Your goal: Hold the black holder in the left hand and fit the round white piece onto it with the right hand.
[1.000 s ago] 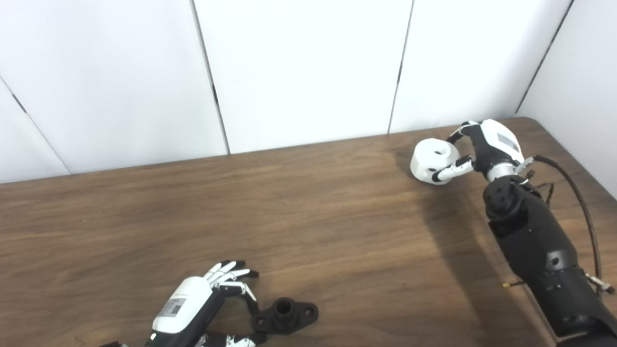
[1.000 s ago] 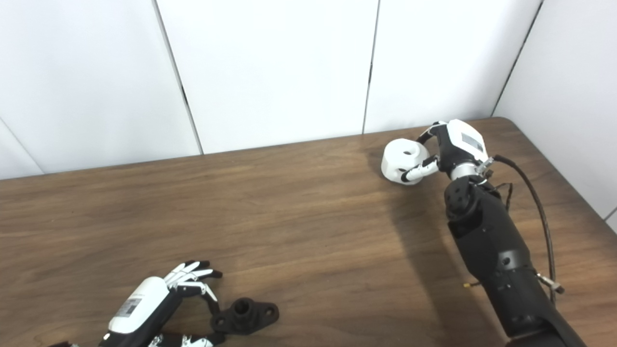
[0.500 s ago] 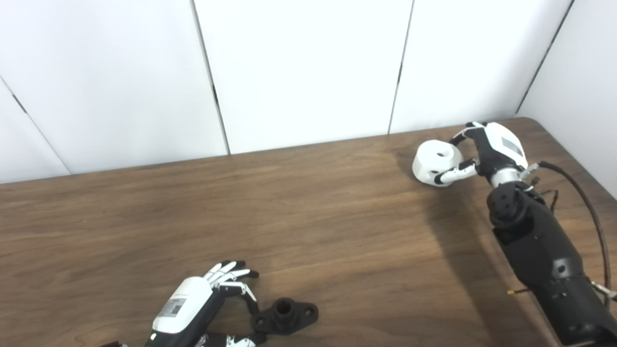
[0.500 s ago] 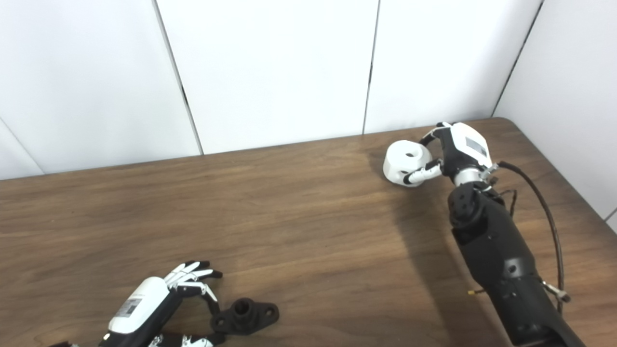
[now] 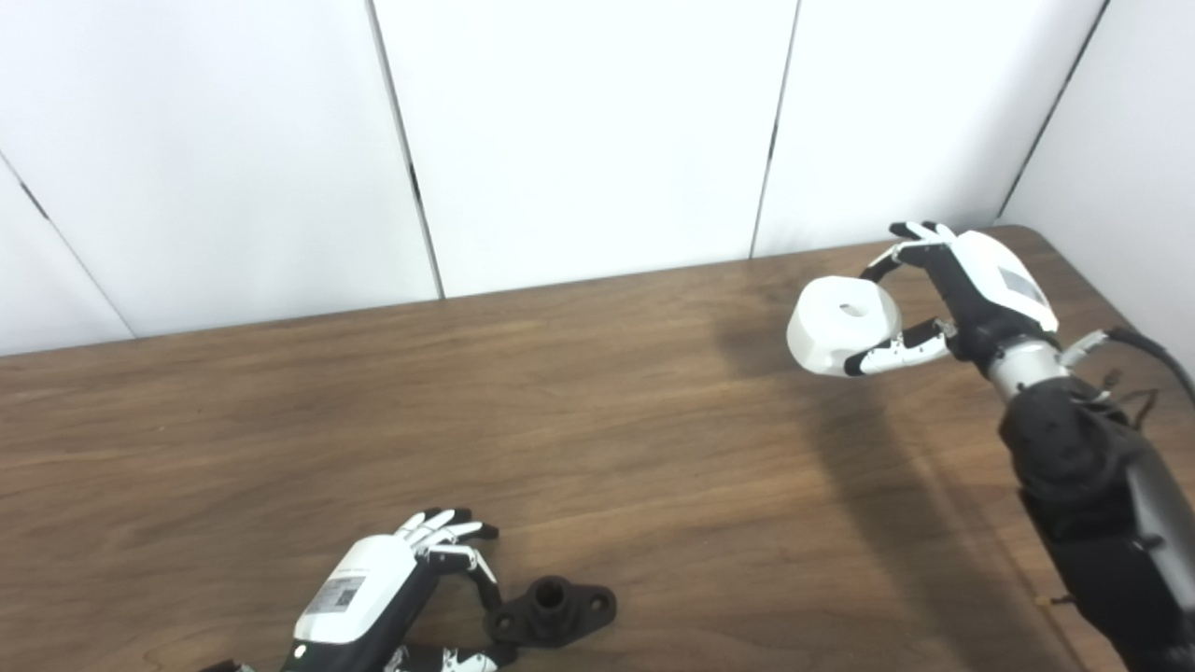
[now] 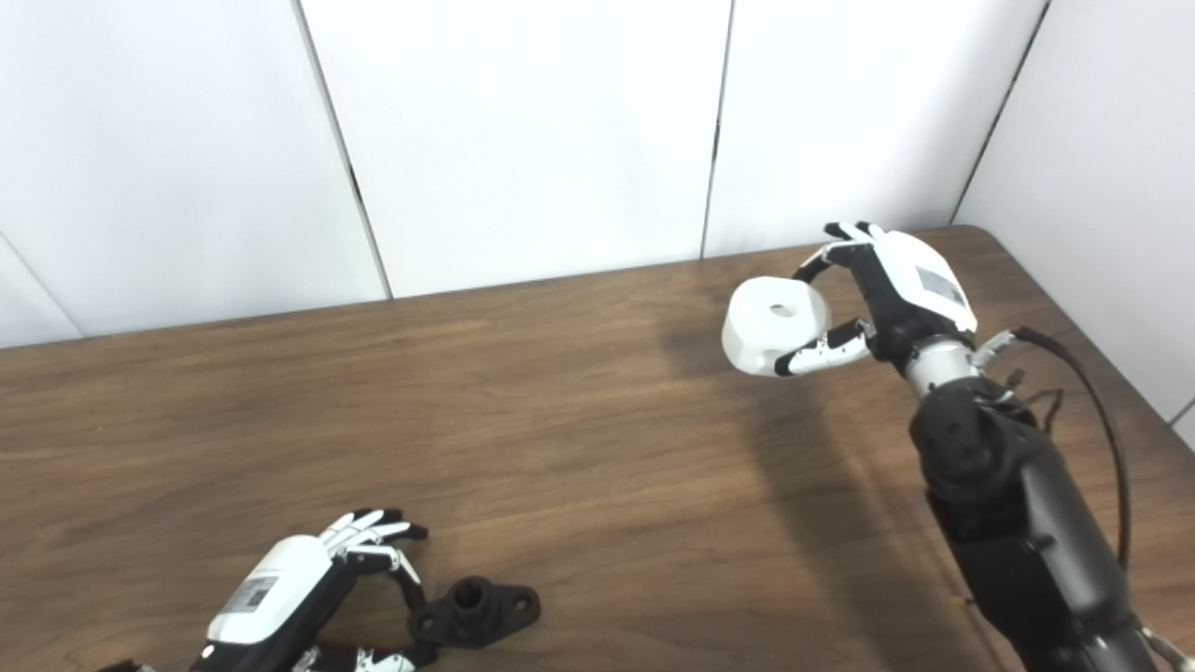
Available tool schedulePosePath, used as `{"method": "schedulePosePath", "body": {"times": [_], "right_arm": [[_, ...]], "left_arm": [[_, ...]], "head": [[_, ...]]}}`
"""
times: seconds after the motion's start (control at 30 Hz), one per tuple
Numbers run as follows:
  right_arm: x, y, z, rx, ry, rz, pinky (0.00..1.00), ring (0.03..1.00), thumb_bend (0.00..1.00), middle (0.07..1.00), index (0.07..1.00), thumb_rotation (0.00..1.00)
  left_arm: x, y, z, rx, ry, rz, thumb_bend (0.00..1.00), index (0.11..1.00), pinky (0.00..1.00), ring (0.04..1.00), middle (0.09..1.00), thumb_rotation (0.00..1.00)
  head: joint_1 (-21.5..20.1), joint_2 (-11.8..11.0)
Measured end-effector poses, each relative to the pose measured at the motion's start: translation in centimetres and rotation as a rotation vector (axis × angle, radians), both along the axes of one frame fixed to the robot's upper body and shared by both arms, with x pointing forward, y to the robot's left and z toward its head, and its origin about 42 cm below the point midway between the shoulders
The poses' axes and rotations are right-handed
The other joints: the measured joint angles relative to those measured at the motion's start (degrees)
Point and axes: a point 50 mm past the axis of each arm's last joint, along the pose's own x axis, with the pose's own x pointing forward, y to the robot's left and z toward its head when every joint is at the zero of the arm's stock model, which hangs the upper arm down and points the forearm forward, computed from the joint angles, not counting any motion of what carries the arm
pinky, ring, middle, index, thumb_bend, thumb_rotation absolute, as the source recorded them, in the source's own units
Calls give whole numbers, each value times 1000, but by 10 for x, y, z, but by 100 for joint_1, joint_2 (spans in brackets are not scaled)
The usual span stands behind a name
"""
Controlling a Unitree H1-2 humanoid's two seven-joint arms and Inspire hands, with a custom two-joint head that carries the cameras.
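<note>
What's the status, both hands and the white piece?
Right hand shut on round white piece, off the table. Left hand at black holder, grip unclear. Nothing between them.

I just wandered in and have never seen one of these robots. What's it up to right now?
It is putting two parts together. Its right hand holds a round white piece above the far right of the wooden table. Its left hand is at the near edge with its fingers around one end of a black holder, which lies on the table. The two parts are far apart.
</note>
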Motion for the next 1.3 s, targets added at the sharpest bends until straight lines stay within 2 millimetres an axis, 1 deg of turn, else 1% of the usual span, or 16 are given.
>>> {"method": "schedulePosePath", "body": {"times": [0.17, 0.27, 0.33, 0.43, 0.57, 0.7, 0.77, 0.83, 0.87, 1.07, 1.3], "right_arm": [[-30, 21, 10, 13, -4, 66, 1000, 966, 514, 895, 487, 136], [-45, 35, 12, 21, -2, 114, 1000, 968, 515, 894, 487, 136], [-54, 42, 11, 22, -2, 133, 1000, 963, 516, 889, 486, 136], [-68, 54, 5, 19, 14, 164, 1000, 960, 516, 888, 486, 135], [-85, 76, 0, 51, 28, 217, 998, 958, 517, 886, 485, 134], [-94, 94, 0, 84, 41, 257, 990, 956, 517, 891, 485, 133], [-97, 98, 1, 85, 44, 268, 987, 952, 518, 892, 485, 133], [-100, 103, 2, 88, 47, 272, 985, 952, 518, 893, 485, 135], [-102, 105, 2, 90, 52, 274, 983, 951, 518, 892, 485, 135], [-109, 115, 1, 116, 70, 287, 995, 963, 517, 892, 485, 134], [-110, 118, 2, 125, 87, 298, 1000, 969, 517, 890, 485, 134]], "left_arm": [[-1, -4, 6, 29, 7, 12, 518, 489, 911, 918, 835, 49], [-1, -10, 10, 31, 11, 17, 518, 488, 902, 912, 830, 48], [-1, -14, 12, 32, 13, 21, 518, 488, 894, 907, 826, 48], [0, -16, 14, 46, 12, 24, 519, 488, 893, 906, 826, 48], [-1, -20, 15, 48, 15, 35, 518, 488, 897, 910, 831, 48], [-1, -23, 15, 50, 20, 44, 518, 488, 908, 914, 835, 48], [-1, -26, 16, 52, 25, 49, 518, 488, 910, 916, 835, 48], [-1, -26, 17, 54, 29, 48, 518, 488, 912, 918, 836, 48], [-1, -26, 17, 56, 30, 48, 518, 488, 913, 919, 836, 48], [0, -30, 18, 57, 40, 58, 518, 489, 917, 922, 839, 48], [0, -34, 21, 70, 47, 63, 518, 489, 918, 921, 841, 49]], "head": [[316, 184], [387, 237], [571, 299], [650, 334], [712, 369], [774, 439], [791, 501], [791, 510], [817, 571], [905, 721], [976, 870]]}}
